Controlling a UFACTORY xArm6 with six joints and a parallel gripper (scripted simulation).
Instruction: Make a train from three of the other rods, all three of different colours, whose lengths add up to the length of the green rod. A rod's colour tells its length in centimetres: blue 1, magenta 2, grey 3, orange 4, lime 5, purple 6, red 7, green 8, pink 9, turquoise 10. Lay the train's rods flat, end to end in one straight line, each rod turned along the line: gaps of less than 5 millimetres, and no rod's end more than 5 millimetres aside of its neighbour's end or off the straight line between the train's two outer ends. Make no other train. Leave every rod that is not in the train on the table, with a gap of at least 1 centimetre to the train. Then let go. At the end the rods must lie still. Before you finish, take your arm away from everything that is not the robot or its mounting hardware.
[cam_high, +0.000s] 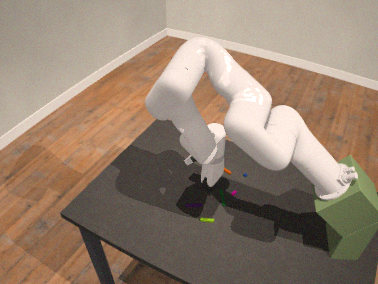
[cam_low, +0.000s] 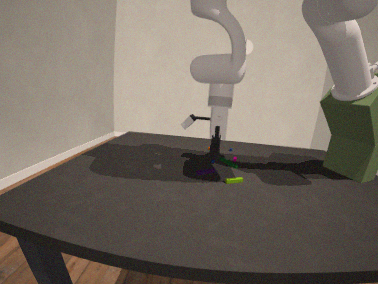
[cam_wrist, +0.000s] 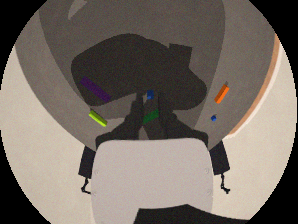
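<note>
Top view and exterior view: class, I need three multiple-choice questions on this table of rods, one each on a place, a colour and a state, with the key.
1. Which rod lies nearest the table's front edge in the exterior view?
A pink
B lime
C red

2. What colour is the block under the arm's base?
A green
B white
C black

3. How is the orange rod placed?
A standing on end
B held in the air
C lying flat on the table

Key:
1 B, the lime rod sits closest to the viewer.
2 A, the block at the table's corner is green.
3 C, the orange rod rests lengthwise on the dark top, apart from the other rods.
</note>
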